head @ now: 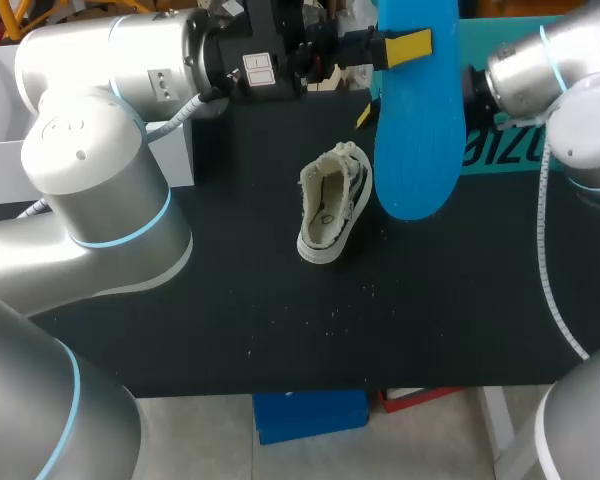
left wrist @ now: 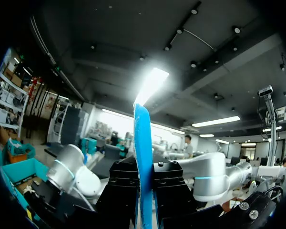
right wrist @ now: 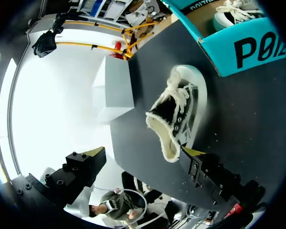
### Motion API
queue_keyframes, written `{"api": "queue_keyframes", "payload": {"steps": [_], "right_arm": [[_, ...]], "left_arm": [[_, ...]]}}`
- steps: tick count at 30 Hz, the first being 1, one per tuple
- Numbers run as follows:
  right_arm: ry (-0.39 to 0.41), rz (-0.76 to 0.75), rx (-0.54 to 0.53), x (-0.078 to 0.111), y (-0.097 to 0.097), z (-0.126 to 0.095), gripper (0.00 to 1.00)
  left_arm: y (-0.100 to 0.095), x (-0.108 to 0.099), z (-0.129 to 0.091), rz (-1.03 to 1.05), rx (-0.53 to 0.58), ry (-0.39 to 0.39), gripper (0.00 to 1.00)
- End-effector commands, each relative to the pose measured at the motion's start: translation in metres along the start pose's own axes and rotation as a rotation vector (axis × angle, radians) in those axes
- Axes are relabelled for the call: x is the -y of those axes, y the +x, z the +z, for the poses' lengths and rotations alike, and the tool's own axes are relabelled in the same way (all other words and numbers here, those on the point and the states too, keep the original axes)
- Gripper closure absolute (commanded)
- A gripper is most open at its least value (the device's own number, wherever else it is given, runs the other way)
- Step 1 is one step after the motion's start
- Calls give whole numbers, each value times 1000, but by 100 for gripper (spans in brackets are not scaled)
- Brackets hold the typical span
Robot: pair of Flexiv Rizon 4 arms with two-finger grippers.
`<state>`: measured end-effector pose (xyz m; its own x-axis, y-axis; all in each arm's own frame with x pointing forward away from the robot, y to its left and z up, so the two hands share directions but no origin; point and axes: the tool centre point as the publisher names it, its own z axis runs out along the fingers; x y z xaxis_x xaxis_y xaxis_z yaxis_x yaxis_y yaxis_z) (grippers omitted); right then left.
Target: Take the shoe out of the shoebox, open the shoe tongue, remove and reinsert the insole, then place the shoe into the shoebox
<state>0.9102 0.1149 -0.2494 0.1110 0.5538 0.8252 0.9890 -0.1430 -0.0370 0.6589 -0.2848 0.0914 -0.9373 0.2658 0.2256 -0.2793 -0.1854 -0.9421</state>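
Two shoes are in view: one shoe point(head: 332, 205) lies near the middle of the dark surface point(head: 230, 300), and a second shoe point(right wrist: 234, 13) sits inside the shoebox point(head: 510, 150). That single teal shoebox stands at the surface's far right corner. One blue insole point(head: 417, 120) hangs above the far edge. One white box point(right wrist: 115, 90) sits at the far left edge. Two robot arms enter, one from each side, with two end effectors: the left end effector point(left wrist: 144, 191) and the right end effector point(right wrist: 142, 157).
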Motion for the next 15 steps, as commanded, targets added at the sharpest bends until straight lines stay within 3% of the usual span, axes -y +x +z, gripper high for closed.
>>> {"api": "queue_keyframes", "payload": {"steps": [1,15], "right_arm": [[-3,1,-291,-1,-6,5,0],[-41,18,-425,-6,-5,-1,0]], "left_arm": [[0,-1,1,1,1,0,100],[0,-1,1,1,1,0,100]]}}
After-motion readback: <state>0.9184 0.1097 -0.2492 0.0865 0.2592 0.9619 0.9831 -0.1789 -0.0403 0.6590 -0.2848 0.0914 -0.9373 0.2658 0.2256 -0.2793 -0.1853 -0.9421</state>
